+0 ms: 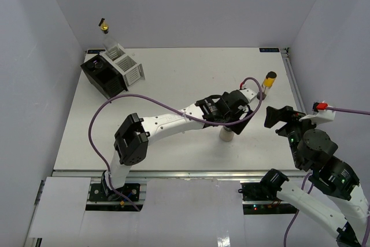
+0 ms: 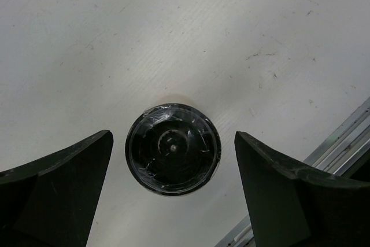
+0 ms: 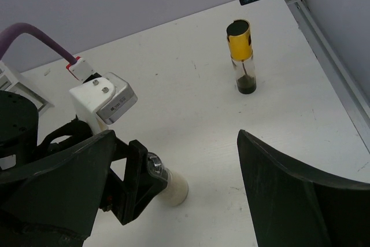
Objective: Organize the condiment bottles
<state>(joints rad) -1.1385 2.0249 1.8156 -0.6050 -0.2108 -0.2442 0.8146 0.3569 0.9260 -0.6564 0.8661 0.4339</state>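
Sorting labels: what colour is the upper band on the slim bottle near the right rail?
Yellow, on the slim bottle; clearest in the right wrist view.

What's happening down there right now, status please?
Left gripper open, fingers either side of cream shaker. Right gripper open, empty. Slim yellow bottle upright, well apart.
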